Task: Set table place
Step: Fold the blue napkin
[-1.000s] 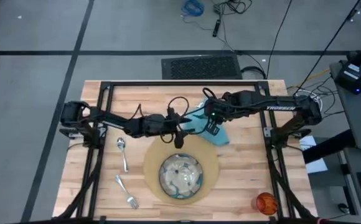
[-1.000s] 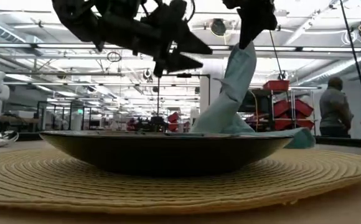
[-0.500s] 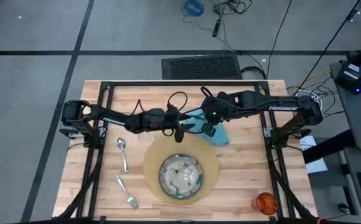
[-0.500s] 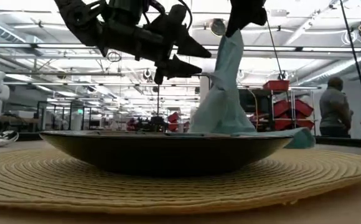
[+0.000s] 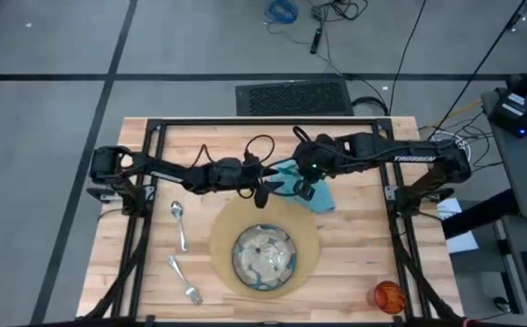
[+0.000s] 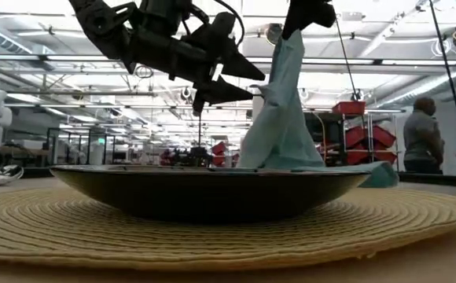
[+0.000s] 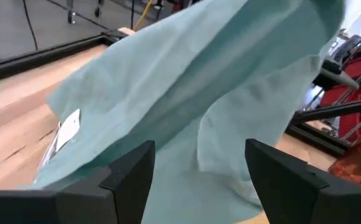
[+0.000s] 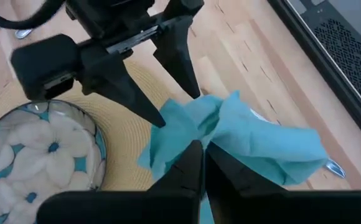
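A teal cloth napkin (image 5: 311,186) hangs in crumpled folds just right of frame centre, its upper end pinched between the clenched fingers of the right gripper (image 5: 303,189). Beside it, the left gripper (image 5: 265,188) hovers with fingers spread, above the round placemat (image 5: 223,232) and dish (image 5: 263,259).

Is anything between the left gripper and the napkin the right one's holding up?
Nothing visible. The left gripper hangs open beside the teal napkin, which the right gripper holds lifted by its top above the table.
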`<state>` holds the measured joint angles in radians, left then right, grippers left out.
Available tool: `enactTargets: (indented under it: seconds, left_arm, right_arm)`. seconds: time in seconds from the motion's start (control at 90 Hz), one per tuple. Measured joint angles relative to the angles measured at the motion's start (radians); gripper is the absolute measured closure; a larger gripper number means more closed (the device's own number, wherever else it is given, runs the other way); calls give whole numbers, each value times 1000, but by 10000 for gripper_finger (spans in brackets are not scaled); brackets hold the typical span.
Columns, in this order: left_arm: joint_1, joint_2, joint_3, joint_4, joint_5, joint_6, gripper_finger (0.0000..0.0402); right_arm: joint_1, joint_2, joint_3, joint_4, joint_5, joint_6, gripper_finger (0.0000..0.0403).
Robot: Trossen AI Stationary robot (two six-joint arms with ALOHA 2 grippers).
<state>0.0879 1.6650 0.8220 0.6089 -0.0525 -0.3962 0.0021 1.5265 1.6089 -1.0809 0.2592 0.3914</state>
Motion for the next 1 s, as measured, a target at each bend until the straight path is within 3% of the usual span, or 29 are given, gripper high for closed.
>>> enactTargets:
  seconds: [0.378, 0.533, 0.711, 0.867, 1.0]
  left_arm:
    - [0, 0, 0, 4, 32, -19, 169]
    - [-4, 0, 0, 7, 51, -14, 188]
    - [-5, 0, 0, 11, 51, 14, 259]
    - [-7, 0, 0, 11, 70, 62, 376]
    - [-14, 0, 0, 11, 75, 92, 399]
  right_arm:
    - [0, 0, 0, 23, 0, -15, 403]
    - [0, 0, 0, 23, 0, -15, 403]
    - [0, 0, 0, 23, 0, -15, 403]
    - [0, 0, 0, 23, 0, -15, 403]
    - [0, 0, 0, 22, -2, -14, 403]
